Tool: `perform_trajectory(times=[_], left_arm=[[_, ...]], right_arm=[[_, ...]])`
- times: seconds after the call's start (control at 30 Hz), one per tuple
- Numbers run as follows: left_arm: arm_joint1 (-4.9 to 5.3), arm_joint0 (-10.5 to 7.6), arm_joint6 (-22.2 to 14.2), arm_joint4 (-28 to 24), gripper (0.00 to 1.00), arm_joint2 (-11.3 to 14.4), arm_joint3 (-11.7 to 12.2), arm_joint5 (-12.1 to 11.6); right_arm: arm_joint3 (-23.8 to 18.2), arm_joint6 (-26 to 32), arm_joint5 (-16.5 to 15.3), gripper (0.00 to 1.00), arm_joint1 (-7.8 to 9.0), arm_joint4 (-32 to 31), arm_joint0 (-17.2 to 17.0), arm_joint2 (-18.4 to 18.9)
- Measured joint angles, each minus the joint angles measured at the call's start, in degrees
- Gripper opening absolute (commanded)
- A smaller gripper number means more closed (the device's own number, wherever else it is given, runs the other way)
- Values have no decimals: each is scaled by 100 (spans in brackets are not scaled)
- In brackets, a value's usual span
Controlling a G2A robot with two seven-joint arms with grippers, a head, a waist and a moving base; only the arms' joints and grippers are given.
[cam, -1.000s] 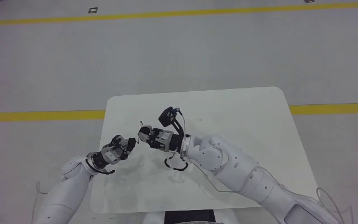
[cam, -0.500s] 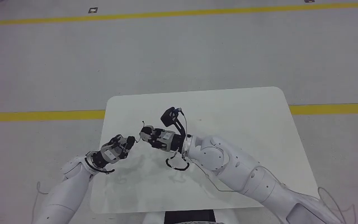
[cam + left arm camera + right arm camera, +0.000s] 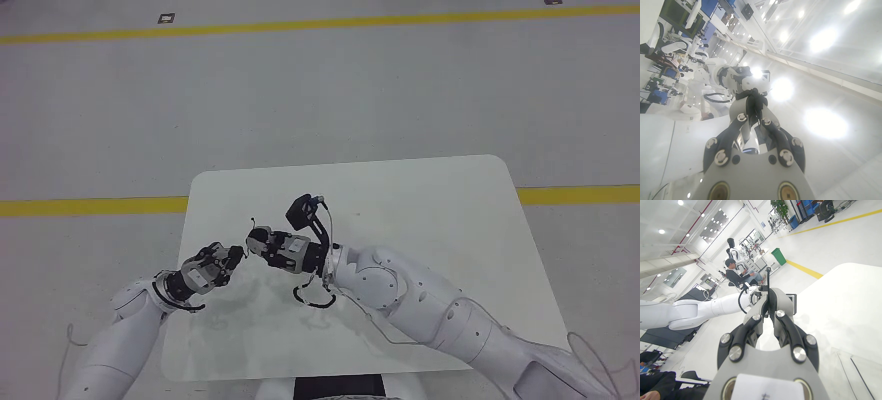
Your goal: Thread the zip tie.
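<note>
Above the white table [image 3: 430, 200] we see both grippers meeting. The right gripper [image 3: 769, 311] is clamped tight on the zip tie [image 3: 768, 283], its head end poking past the fingertips. The left gripper [image 3: 755, 115] pinches the dark tail, we judge. Threading looks unfinished to us, though a black tangle hides whether the tip has entered the head.

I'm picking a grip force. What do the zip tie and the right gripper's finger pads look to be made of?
Zip tie: probably nylon-type plastic, black, semi-matte; the thin strap stays straight past the fingertips. Finger pads: likely rubber, black, matte; ridged faces pinch the strap.
</note>
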Motion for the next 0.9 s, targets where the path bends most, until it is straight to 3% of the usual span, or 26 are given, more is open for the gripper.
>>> perform_trajectory(times=[0.9], left_arm=[[62,-12,0,-277,0,89,-42,116]], right_arm=[[103,-605,0,0,144,19,216,-299]])
